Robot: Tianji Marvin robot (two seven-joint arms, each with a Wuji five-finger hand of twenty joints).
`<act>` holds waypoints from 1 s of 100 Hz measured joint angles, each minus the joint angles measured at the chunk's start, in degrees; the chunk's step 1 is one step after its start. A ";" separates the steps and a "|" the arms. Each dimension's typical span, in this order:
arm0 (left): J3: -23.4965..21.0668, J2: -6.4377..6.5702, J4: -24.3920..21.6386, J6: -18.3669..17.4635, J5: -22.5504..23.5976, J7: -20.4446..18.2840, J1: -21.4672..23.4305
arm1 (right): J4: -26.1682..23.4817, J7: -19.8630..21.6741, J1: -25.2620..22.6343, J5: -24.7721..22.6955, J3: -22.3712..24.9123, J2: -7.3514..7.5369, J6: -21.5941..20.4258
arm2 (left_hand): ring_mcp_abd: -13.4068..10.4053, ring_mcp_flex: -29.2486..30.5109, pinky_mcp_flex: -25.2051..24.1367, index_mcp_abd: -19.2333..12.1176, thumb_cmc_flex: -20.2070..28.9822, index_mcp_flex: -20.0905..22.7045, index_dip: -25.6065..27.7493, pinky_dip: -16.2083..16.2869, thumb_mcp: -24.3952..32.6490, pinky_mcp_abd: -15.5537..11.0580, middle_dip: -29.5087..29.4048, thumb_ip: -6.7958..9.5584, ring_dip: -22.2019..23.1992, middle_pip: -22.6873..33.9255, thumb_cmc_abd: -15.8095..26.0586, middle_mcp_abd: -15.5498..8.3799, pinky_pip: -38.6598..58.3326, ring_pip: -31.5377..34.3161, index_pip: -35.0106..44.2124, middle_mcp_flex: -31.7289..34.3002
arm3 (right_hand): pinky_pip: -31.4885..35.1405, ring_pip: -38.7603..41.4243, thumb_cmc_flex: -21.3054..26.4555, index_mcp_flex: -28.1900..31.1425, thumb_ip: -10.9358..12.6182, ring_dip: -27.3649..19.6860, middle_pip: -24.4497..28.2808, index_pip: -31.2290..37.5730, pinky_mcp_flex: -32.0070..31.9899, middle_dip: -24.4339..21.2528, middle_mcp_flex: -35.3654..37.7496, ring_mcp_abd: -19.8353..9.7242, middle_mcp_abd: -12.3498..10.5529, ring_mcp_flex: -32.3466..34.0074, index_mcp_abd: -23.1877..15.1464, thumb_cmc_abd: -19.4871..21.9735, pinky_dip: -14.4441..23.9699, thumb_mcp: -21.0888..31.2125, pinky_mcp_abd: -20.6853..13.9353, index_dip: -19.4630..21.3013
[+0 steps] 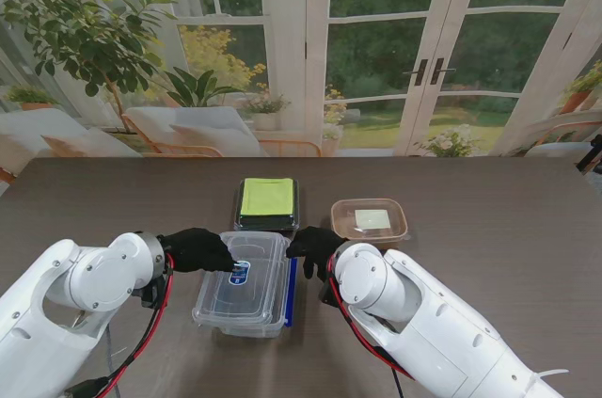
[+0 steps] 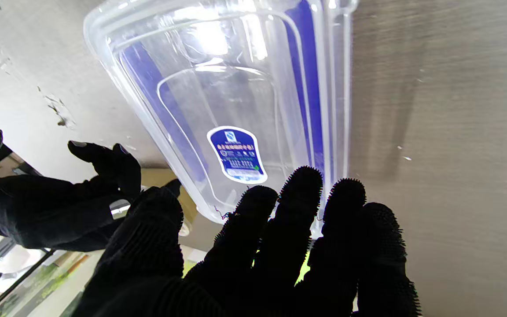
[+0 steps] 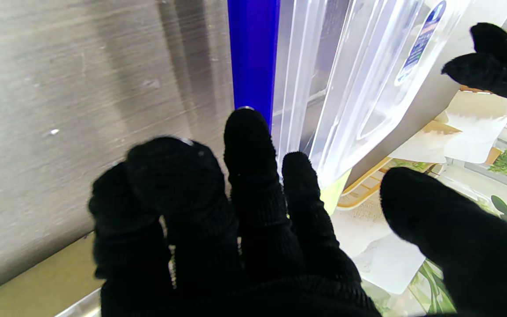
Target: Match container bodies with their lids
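Nearest me, a clear box (image 1: 243, 287) with its clear lid (image 1: 246, 271) on sits between both hands. The left hand (image 1: 198, 249) rests spread fingers on the lid; the right hand (image 1: 315, 247), fingers apart, touches its edge, gripping it. Farther off stand a green-lidded box (image 1: 267, 202) and a brown box (image 1: 369, 219).

Both arms are built of smooth, glossy white rounded shells with fat bulbous joints. The left hand (image 1: 196, 249) and right hand (image 1: 315, 247) wear black knitted gloves; the left fingers (image 2: 299, 198) bristle with tiny rubbery nubs. Red and black cables (image 1: 150, 327) loop along each forearm beneath the wrist.
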 measured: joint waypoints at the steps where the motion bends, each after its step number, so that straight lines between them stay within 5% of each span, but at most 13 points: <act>1: -0.30 -0.04 -0.29 0.03 0.25 0.04 0.27 | 0.00 0.01 0.00 0.00 0.01 0.00 0.00 | 0.00 0.00 0.00 0.00 0.00 0.00 0.00 0.00 0.00 0.00 0.00 0.00 0.00 0.00 0.00 0.00 0.00 0.00 0.00 0.00 | 0.00 0.00 0.00 0.00 0.00 0.00 0.00 0.00 0.00 0.00 0.00 0.00 0.00 0.00 0.00 0.00 0.00 0.00 0.00 0.00; 35: -5.35 -0.49 -4.65 3.24 4.87 2.04 5.60 | -0.04 0.01 -0.31 0.16 0.68 -0.03 -0.37 | 0.00 0.24 0.86 0.00 -0.05 0.00 0.00 0.00 0.00 0.00 0.01 0.00 0.37 0.04 0.00 -0.05 0.85 0.32 -0.09 0.03 | 0.00 0.34 0.00 0.00 0.00 0.00 0.00 -0.31 0.00 0.00 0.00 0.00 0.00 0.00 -0.10 0.00 0.00 0.00 0.00 0.00; 84: -0.40 -0.03 4.35 4.28 2.02 1.79 0.83 | -1.21 0.85 -1.64 -0.07 1.79 0.59 -1.79 | 0.00 0.24 0.90 0.29 -0.07 0.00 -0.01 0.00 0.66 0.00 0.02 0.00 0.55 0.05 0.00 -0.07 0.88 0.33 -0.34 0.04 | 0.19 2.25 0.00 0.05 0.00 0.68 0.00 -0.46 0.00 0.00 0.02 -0.01 0.00 0.00 -0.22 0.00 0.00 0.00 0.00 -0.05; 100: 0.88 0.00 4.81 3.79 1.18 1.85 -0.35 | -1.37 1.04 -1.95 0.01 1.80 0.71 -1.91 | 0.00 0.24 0.90 3.12 -0.07 0.74 0.46 0.00 0.67 0.00 0.02 0.00 0.55 0.05 0.00 0.00 0.88 0.33 -0.22 0.04 | 0.25 2.32 0.00 0.08 0.00 0.69 0.00 -0.46 0.00 0.00 0.03 -0.01 0.00 0.00 0.68 0.00 0.00 0.00 0.00 -0.06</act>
